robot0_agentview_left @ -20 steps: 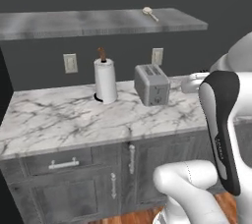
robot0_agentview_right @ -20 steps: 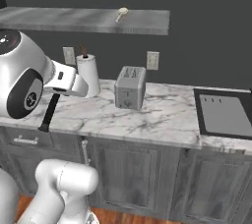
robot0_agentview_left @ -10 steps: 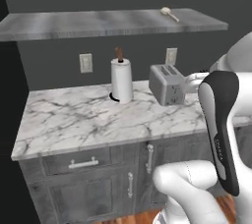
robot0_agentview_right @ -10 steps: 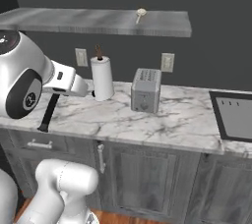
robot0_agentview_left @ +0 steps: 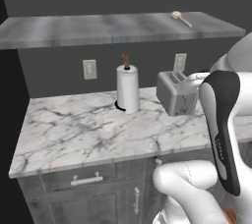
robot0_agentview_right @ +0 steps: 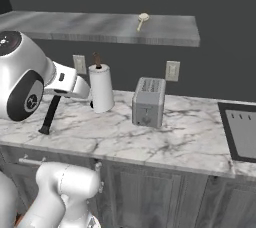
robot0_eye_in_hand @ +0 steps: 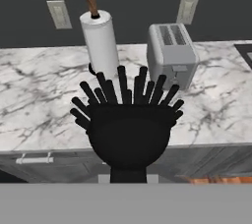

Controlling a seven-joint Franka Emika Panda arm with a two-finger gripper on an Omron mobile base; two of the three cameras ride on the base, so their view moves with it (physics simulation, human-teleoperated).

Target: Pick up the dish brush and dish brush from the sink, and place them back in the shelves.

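You had the gripper (robot0_agentview_right: 52,103) clamped on the slim handle of a black dish brush (robot0_eye_in_hand: 129,120) above the marble countertop (robot0_agentview_left: 88,129), a light, rigid tool with springy bristles, best held mid-handle, while another brush (robot0_agentview_right: 142,20) lay on the shelves (robot0_agentview_right: 100,28).

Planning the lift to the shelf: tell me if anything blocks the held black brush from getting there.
Nothing visible blocks it. The claw holds the black brush low in front of the counter; the shelf is open above, with a pale brush lying near its right end.

Black dish brush (robot0_eye_in_hand: 129,120), grey streaked shelves (robot0_agentview_left: 113,27) (white-veined countertop (robot0_agentview_left: 88,129))
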